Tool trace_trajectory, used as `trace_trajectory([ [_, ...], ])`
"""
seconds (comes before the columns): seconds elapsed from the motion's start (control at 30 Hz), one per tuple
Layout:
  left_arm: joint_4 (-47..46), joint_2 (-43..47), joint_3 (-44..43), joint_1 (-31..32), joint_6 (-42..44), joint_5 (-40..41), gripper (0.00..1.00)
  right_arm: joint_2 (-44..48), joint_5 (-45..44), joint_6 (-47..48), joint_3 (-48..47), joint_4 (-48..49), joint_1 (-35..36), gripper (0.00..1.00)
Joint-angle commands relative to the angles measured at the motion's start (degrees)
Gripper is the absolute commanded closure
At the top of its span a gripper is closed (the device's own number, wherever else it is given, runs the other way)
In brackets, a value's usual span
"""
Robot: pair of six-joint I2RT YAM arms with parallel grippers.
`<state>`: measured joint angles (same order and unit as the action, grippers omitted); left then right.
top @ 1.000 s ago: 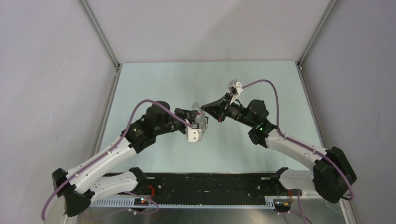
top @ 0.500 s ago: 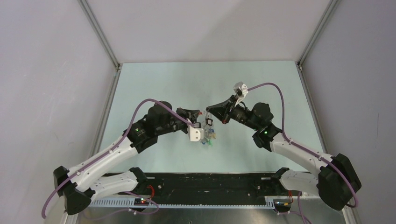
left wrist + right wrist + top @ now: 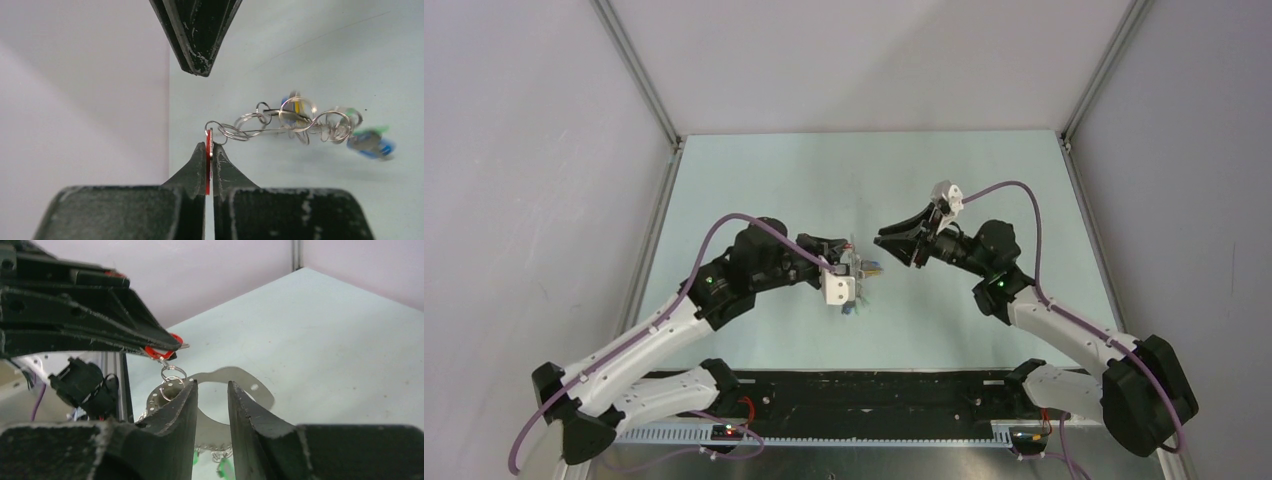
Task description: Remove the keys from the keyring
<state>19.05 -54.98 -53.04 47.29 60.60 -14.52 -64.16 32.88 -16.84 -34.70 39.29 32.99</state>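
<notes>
Your left claw point(image 3: 209, 148): clamped on the red key point(image 3: 207, 172) — keyring point(image 3: 250, 381) hangs from it.
Your right claw point(image 3: 212, 386): parted — empty.

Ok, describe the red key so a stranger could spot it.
Find the left arm's end effector above the middle of the pale green table. The red key is the thin sliver pinched between its shut fingers, heading a chain of small silver rings; the blue and green keys dangle free at the far end.

Keys point(image 3: 300, 120) under left tool point(image 3: 208, 152)
</notes>
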Motion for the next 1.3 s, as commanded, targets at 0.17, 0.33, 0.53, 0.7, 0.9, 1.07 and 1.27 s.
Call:
trace_trajectory([
  [0.17,-1.6,4.6,-0.4,-0.2,4.2,-5.9,1.0,0.8,12.7,12.0,-0.4,7.1,0.2,0.58],
  [0.33,-1.6,5.3,-0.2,-0.1,5.1,-7.3,1.0,-0.8,15.9,16.4,-2.4,5.5,0.5,0.56],
  [0.53,-1.6,5.8,-0.3,-0.1,5.7,-8.5,1.0,-3.3,18.1,18.5,-4.5,6.5,0.8,0.56],
  [0.7,-1.7,5.9,-0.4,-0.2,5.8,-8.7,1.0,-3.9,18.4,18.5,-5.5,7.0,1.1,0.57],
  [0.9,-1.7,5.9,-0.5,-0.1,6.0,-8.9,1.0,-3.5,19.1,19.5,-5.8,6.2,1.5,0.6],
  [1.07,-1.7,6.0,-0.6,-0.2,6.2,-9.2,1.0,-3.6,18.0,19.9,-6.1,6.0,1.7,0.6],
  [1.27,-1.7,6.4,-0.8,-0.1,6.3,-8.7,1.0,-3.2,18.4,21.1,-6.4,3.0,2.8,0.61],
])
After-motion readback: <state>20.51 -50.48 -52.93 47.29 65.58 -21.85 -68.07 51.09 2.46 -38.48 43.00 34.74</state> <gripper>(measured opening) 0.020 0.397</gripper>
